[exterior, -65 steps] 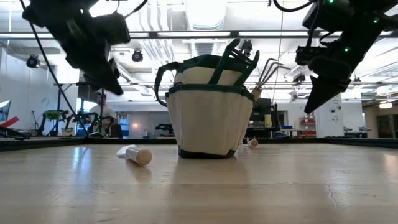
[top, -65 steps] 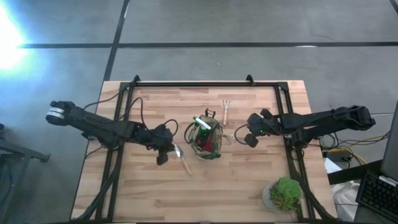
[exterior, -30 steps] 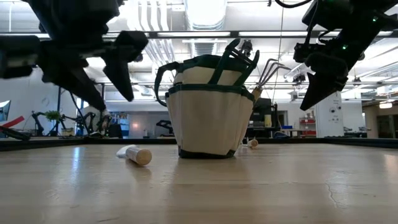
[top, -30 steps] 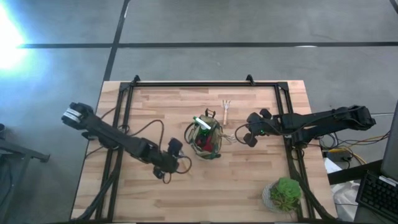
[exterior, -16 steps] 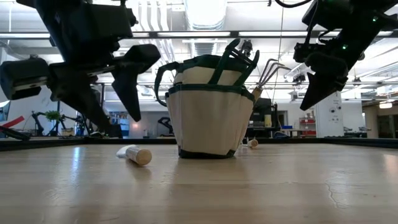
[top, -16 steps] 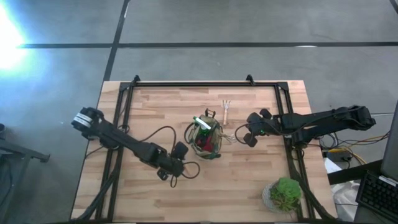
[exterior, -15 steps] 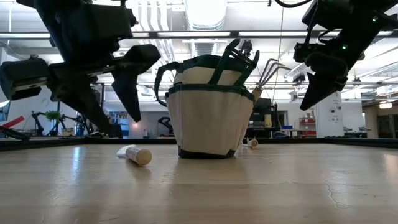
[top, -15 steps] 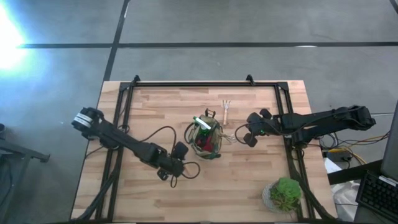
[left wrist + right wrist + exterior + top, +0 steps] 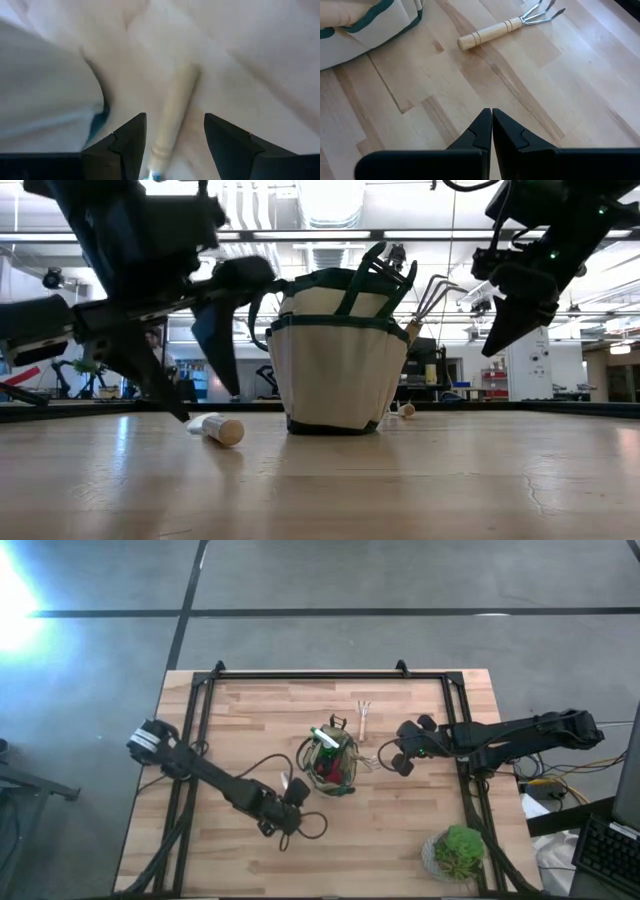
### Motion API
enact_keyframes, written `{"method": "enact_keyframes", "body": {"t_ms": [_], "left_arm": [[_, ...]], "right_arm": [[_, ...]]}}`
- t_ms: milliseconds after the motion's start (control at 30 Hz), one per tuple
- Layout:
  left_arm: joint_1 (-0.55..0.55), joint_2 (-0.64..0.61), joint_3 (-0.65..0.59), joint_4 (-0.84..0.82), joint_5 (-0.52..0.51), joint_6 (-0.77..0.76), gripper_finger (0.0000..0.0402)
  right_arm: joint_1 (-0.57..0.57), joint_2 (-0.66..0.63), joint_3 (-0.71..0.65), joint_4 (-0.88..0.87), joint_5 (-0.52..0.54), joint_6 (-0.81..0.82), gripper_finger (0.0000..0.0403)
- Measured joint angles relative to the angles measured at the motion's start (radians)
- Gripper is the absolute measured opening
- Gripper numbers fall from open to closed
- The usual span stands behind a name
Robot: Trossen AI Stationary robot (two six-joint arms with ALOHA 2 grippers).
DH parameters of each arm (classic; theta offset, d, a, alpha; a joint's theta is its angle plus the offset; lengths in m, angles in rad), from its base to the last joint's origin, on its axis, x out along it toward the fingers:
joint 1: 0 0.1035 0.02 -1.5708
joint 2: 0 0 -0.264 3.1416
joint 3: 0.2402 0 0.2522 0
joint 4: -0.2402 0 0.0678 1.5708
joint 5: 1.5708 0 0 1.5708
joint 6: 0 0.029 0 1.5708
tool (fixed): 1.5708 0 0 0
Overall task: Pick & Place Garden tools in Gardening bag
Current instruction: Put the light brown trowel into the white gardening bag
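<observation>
the left gripper (image 9: 185, 385) has swung in low beside the gardening bag (image 9: 333, 762), jaws apart and now straddling the wooden handle (image 9: 172, 115) of the tool lying just beside the bag; a grasp looks near. the right gripper (image 9: 399, 764) waits clenched on the bag's other side, near a wooden-handled fork (image 9: 507, 24) left on the table. the bag's wall crowds the left fingers.

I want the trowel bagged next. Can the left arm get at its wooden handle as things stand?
Probably yes. The left gripper hangs open just above the trowel, its handle lying between the fingers, with nothing over it; the gardening bag stands close beside.
</observation>
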Motion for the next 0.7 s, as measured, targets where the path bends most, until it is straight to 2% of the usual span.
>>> {"method": "enact_keyframes", "body": {"t_ms": [300, 700], "left_arm": [[-0.014, 0.09, 0.11, -0.072, 0.0, 0.019, 0.0202], [-0.008, 0.142, 0.137, -0.081, 0.009, 0.04, 0.0199]], "right_arm": [[0.0, 0.0, 0.006, 0.0, 0.0, 0.0, 0.0008], [0.0, 0.0, 0.005, 0.0, -0.001, 0.0, 0.0008]]}}
